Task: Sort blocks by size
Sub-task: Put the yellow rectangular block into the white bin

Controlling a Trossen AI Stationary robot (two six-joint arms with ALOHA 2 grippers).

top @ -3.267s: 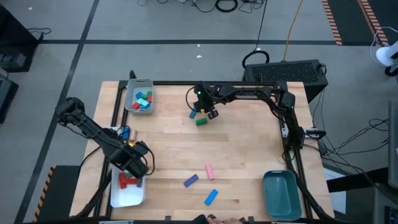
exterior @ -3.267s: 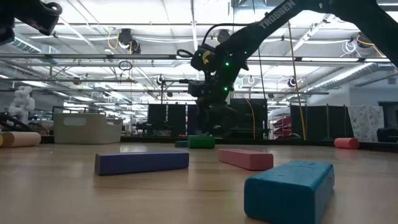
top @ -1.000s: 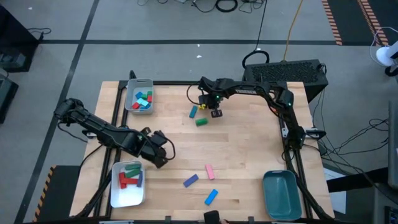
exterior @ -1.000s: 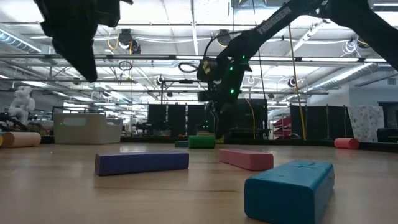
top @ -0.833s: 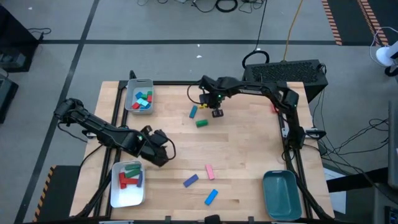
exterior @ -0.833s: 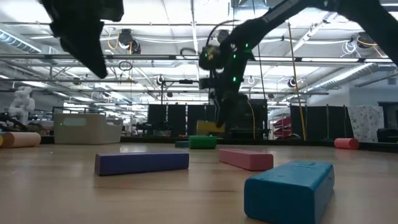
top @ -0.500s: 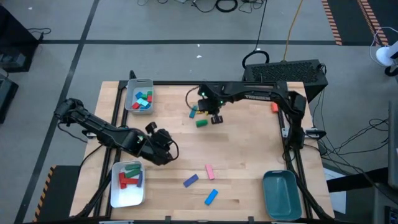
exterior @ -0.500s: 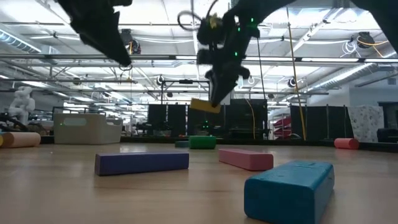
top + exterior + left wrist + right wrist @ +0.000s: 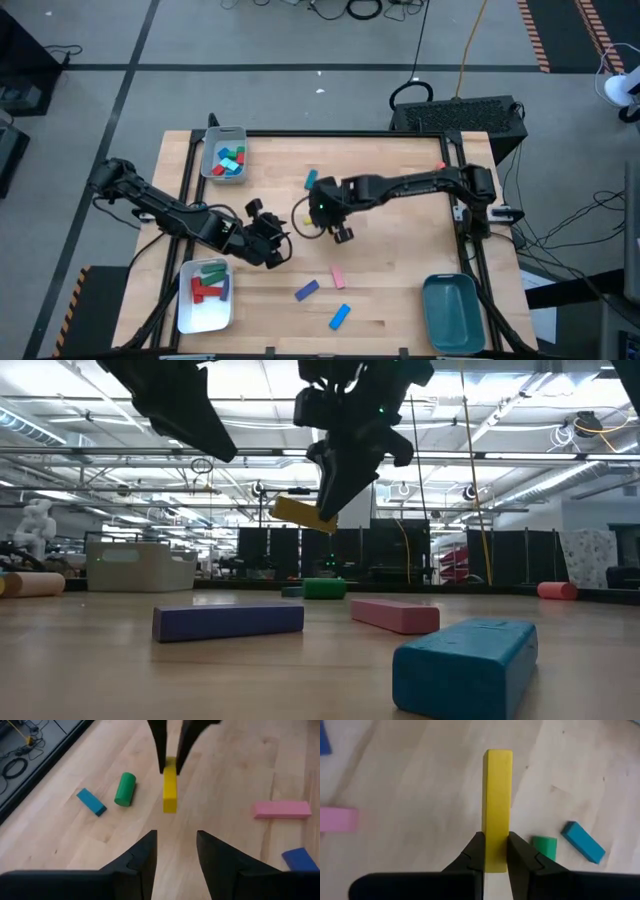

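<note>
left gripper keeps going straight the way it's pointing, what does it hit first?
Likely the yellow bar held by the right gripper: it sits dead ahead of the open left gripper. Depth is unclear; bare table lies beyond.

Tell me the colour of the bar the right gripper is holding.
Yellow. The bar is pinched in the right gripper, clearest in the right wrist view.

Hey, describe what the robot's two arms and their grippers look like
Both arms are dark, jointed and slim. The right gripper and left gripper each end in two flat black fingers. Green lights glow near the right wrist, and a thin cable loops beside it.
</note>
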